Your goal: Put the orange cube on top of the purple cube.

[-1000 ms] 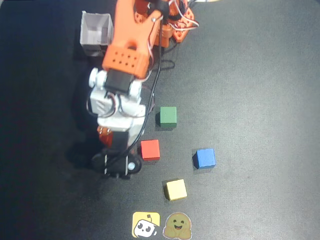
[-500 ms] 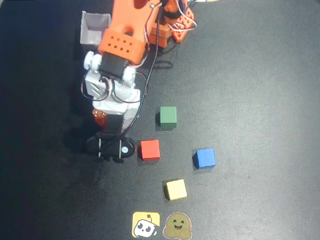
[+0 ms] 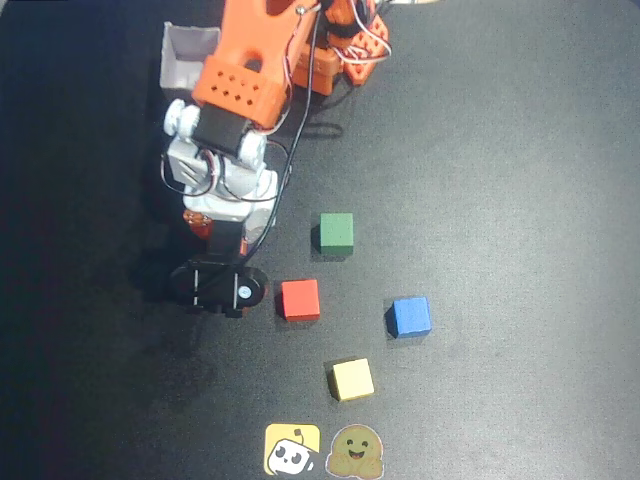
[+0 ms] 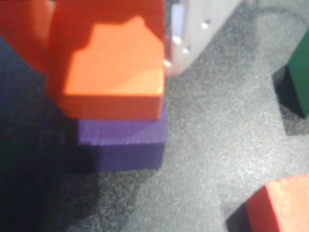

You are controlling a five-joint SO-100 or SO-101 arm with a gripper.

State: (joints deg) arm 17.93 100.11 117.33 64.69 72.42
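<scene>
1. Orange is filling the upper left of the wrist view: the orange cube (image 4: 113, 79) is sitting over the purple cube (image 4: 123, 142), covering most of its top, with a strip of purple showing below it. Whether the two are touching is not clear.
2. The fingers (image 4: 104, 58) are flanking the orange cube, one orange at its left and one pale (image 4: 193, 29) at its right; they appear closed on it, though the contact is blurred.
3. In the overhead view the arm (image 3: 235, 120) is reaching down from 12 o'clock, and its black wrist end is hiding both cubes.
4. On the dark surface (image 3: 520, 200), a red cube (image 3: 300, 299) is lying just at 3 o'clock of that wrist end.
5. A green cube (image 3: 336, 233) is sitting at 1 o'clock of the red one, a blue cube (image 3: 410, 316) at 3 o'clock, and a yellow cube (image 3: 352, 379) at 5 o'clock, all apart.
</scene>
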